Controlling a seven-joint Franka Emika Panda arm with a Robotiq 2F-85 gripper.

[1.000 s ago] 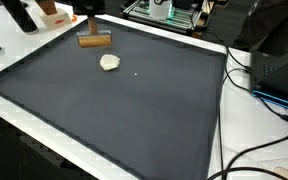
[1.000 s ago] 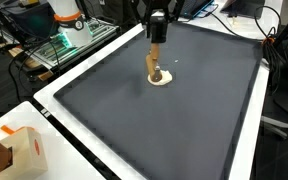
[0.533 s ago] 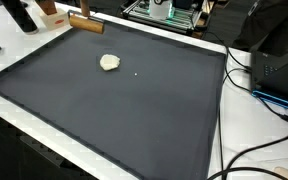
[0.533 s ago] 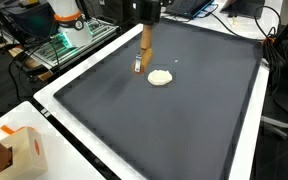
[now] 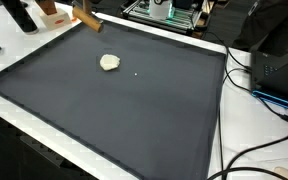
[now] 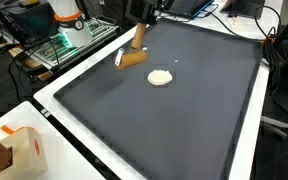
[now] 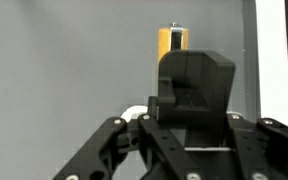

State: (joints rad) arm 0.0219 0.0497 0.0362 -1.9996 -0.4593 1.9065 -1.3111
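Hand [image 6: 142, 20] is clamped on the top end of a wooden-handled tool [image 6: 131, 55], which hangs roughly upright with its lower end turned to about 8 o'clock and clear of the black mat [image 6: 184, 120]. In an exterior view the tool [image 5: 85, 18] sits at 11 o'clock from the pale dough lump [image 5: 109, 62], near the mat's far edge. The wrist view shows the tool [image 7: 172, 40] sticking out past the fingers. Risks, as I see them: the grip is on one end only, so the tool can pivot or slip out. The free end is also close to the mat border, so any dip or sideways sweep could snag it or knock the clutter on the surface beyond. Versus a second ago: the tool was held upright just beyond the lump, then a little farther off. Now it's lifted, turned and carried off toward 10 o'clock. The lump [image 6: 160, 77] hasn't shifted.
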